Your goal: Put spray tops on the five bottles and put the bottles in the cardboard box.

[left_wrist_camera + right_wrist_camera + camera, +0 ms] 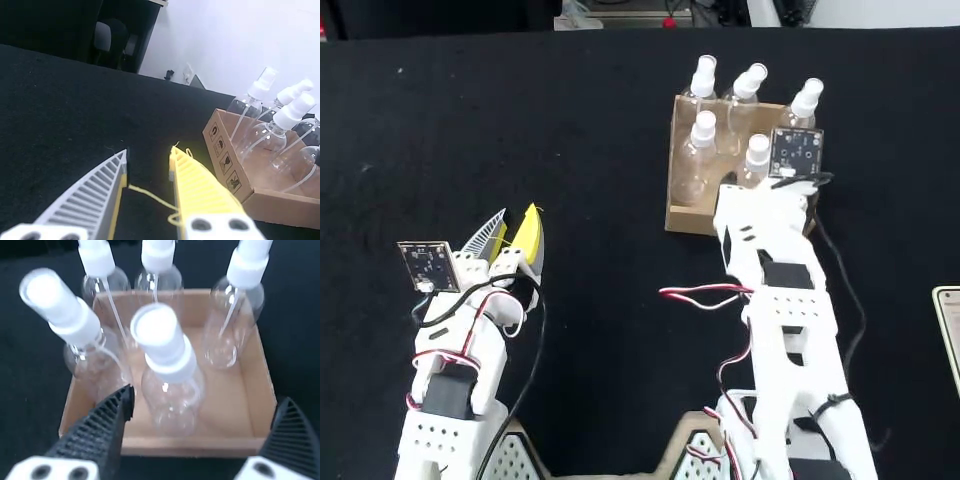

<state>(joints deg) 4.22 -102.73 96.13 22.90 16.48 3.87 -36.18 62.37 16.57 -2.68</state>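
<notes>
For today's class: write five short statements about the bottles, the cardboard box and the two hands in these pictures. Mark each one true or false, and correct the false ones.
1. Five bottles stand in the cardboard box. True.
2. One bottle lacks a spray top. False: all five carry white spray tops.
3. The left hand is open and empty. True.
4. The left hand touches the box. False: it is over the black table, apart from the box.
5. The right hand is open at the box's near side. True.
</notes>
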